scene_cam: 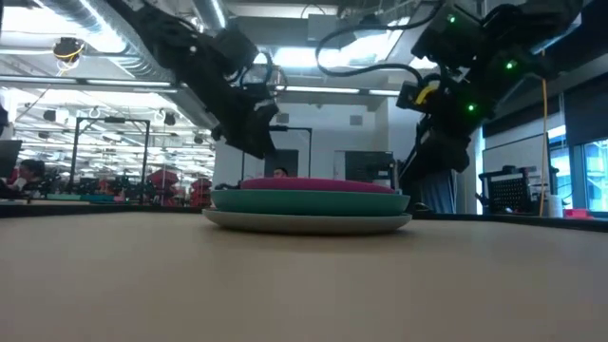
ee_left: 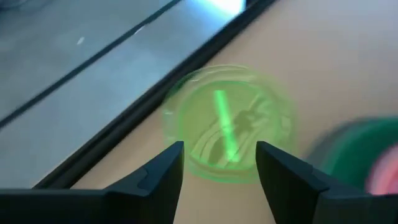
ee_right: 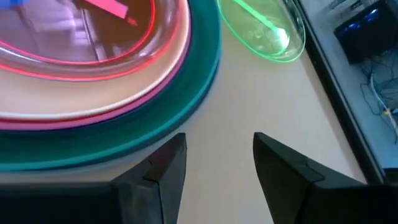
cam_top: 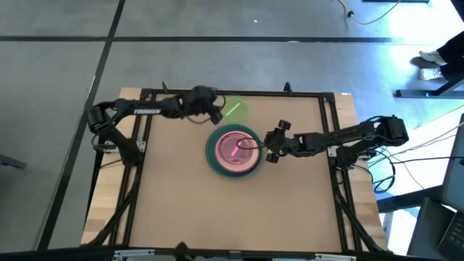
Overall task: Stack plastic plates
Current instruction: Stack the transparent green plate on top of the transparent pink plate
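Observation:
A stack of plates (cam_top: 233, 150) sits mid-table: a grey plate at the bottom, then teal (ee_right: 186, 93), pink, cream, and a small translucent red plate (ee_right: 81, 43) on top. A small translucent green plate (cam_top: 235, 109) lies flat on the table behind the stack, near the far edge. My left gripper (ee_left: 219, 162) is open above the green plate (ee_left: 227, 121), its fingers well clear of the plate, with no touch showing. My right gripper (ee_right: 219, 155) is open over bare table just right of the stack (scene_cam: 309, 204). No other plates are in view.
A black frame rail (cam_top: 232, 93) runs along the table's far edge, close behind the green plate. Bare wooden table (cam_top: 232, 217) lies in front of the stack and to both sides of it. Cables and equipment stand beyond the right edge (ee_right: 367, 37).

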Motion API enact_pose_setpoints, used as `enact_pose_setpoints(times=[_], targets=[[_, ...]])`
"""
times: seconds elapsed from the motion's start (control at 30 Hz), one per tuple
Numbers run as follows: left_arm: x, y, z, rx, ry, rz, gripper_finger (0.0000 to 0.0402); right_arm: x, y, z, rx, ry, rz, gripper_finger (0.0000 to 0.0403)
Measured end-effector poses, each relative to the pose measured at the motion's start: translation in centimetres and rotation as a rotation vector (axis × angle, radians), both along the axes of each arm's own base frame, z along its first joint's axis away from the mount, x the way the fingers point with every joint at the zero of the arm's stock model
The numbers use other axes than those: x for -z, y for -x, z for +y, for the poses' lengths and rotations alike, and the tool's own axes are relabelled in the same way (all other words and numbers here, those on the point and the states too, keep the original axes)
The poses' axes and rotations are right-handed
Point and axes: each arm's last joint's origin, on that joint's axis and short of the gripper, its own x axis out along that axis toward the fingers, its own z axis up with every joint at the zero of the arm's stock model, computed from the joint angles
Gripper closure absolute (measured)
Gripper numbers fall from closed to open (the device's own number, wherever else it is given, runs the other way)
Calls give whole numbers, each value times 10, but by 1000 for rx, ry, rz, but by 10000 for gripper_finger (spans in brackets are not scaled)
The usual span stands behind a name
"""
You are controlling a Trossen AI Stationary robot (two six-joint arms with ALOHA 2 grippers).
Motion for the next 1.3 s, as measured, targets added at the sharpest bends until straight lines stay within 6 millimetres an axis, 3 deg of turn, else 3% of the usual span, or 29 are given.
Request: enact_pose_setpoints(times=[0.23, 0.57, 0.73, 0.93, 1.3], targets=[[11, -10, 45, -158, 146, 99, 208, 2, 0, 2, -44, -16, 18, 226], [51, -25, 93, -198, 466, 173, 212, 1, 0, 2, -50, -21, 14, 226], [67, -29, 99, -201, 509, 195, 213, 1, 0, 2, -50, -20, 13, 226], [71, -30, 100, -176, 502, 214, 219, -1, -3, 2, -56, -16, -20, 226], [72, -32, 97, -143, 425, 282, 306, -1, -3, 2, -66, -7, -19, 226]])
